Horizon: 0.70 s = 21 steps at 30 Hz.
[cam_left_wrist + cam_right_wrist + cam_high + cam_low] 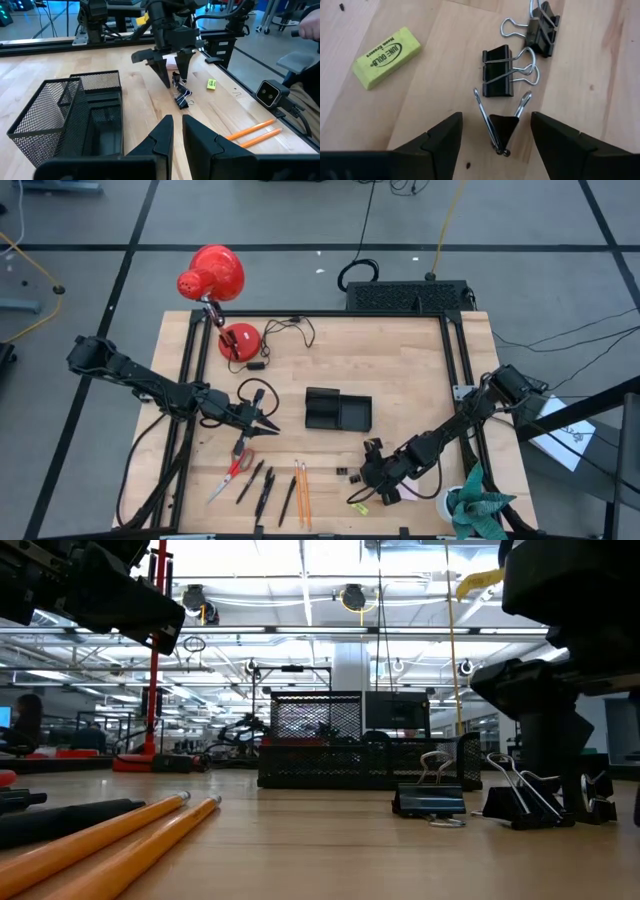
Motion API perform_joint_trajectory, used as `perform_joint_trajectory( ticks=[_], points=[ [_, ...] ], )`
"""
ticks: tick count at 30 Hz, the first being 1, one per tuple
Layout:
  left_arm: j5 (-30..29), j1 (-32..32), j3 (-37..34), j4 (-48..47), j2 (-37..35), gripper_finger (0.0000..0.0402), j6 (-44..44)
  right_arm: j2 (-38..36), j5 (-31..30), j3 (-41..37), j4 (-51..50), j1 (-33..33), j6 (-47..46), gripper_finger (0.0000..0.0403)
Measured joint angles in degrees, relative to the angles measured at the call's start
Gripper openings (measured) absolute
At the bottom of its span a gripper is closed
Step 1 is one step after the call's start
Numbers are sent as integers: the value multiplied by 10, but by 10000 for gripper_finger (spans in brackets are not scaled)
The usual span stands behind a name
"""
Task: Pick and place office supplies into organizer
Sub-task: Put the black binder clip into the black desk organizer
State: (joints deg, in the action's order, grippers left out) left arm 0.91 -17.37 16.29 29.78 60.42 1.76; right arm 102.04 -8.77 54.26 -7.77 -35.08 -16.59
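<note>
The right pincer (492, 131) hangs low over the worktop (400, 370), its fingers spread to either side of one binder clip (501, 127) that stands on the wood. Two more binder clips (498, 70) lie just beyond it, a yellow eraser (386, 56) off to one side. The organizer (337, 411) sits near mid-worktop, apart from the clips. The left pincer (177, 132), nearly pressed together and holding nothing, hovers beside the organizer, above the scissors (236, 469).
</note>
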Motion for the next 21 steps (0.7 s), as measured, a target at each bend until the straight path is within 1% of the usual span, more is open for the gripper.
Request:
perform_joint_trajectory(
  ticks=[5, 18, 21],
  points=[
    [0, 0, 0, 0, 0, 47, 0, 0, 0, 0, -4, 5, 10, 180],
    [0, 0, 0, 0, 0, 47, -3, 0, -2, 0, -6, 10, 29, 31],
    [0, 0, 0, 0, 0, 47, -1, -3, -3, 0, -5, 10, 29, 12]
  ],
)
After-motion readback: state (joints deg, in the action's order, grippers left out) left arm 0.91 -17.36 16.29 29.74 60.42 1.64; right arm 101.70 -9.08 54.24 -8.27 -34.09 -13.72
